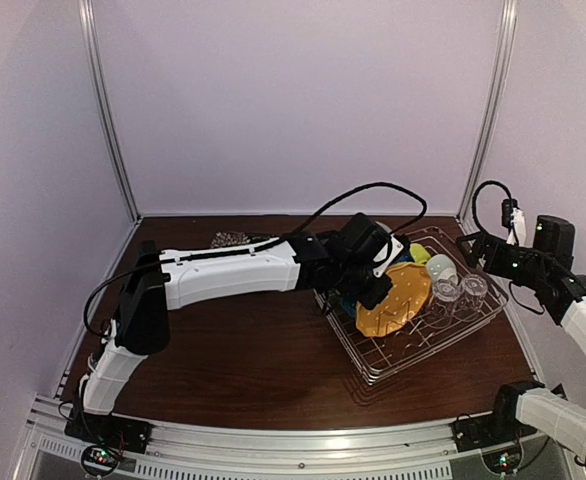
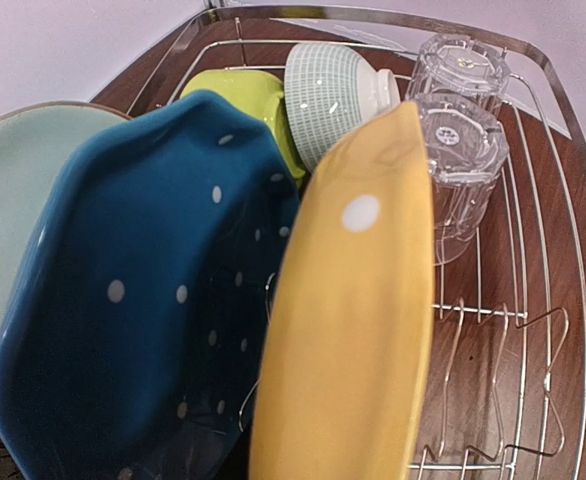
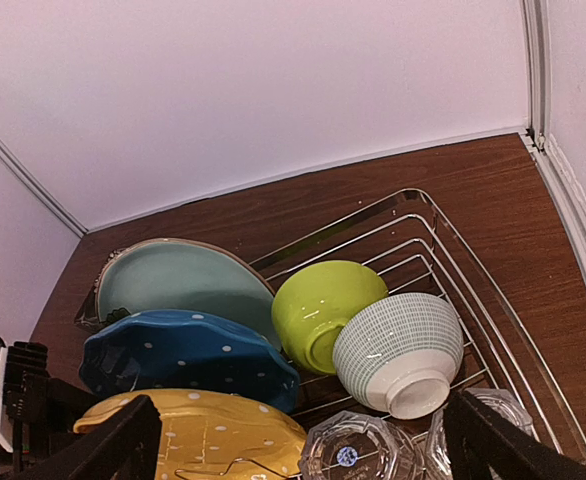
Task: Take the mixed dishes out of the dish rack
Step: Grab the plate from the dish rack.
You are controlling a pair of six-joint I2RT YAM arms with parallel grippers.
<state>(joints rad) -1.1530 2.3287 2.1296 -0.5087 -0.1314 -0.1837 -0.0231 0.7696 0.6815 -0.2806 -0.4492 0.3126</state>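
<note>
Filling the foreground of the left wrist view, the orange dotted plate [image 2: 353, 330] is standing on edge in the dish rack [image 1: 403, 352]. It is leaning close against the blue dotted plate [image 2: 143, 300], with the pale teal plate [image 2: 13, 220] standing behind that. Beyond them the yellow-green bowl [image 2: 238, 95] and the white bowl [image 2: 333, 90] are lying tipped side by side, and two clear glasses [image 2: 458, 150] are sitting just beside the orange plate's rim.

With the rack this full, the unloading is, by my reading, only beginning, and the orange plate looks like the first pick. The left gripper [image 1: 373, 275] is hanging right over that plate's upper edge, but its fingers are hidden in every view, so I cannot tell whether they are apart or clamped. The next move is calling for a lift clear of the prongs and glasses.

The right gripper [image 3: 303, 415] is waiting at the rack's right side, fingers spread wide, holding nothing. Everything is resting on a dark brown wooden table [image 1: 253, 340], enclosed by pale lilac walls.
</note>
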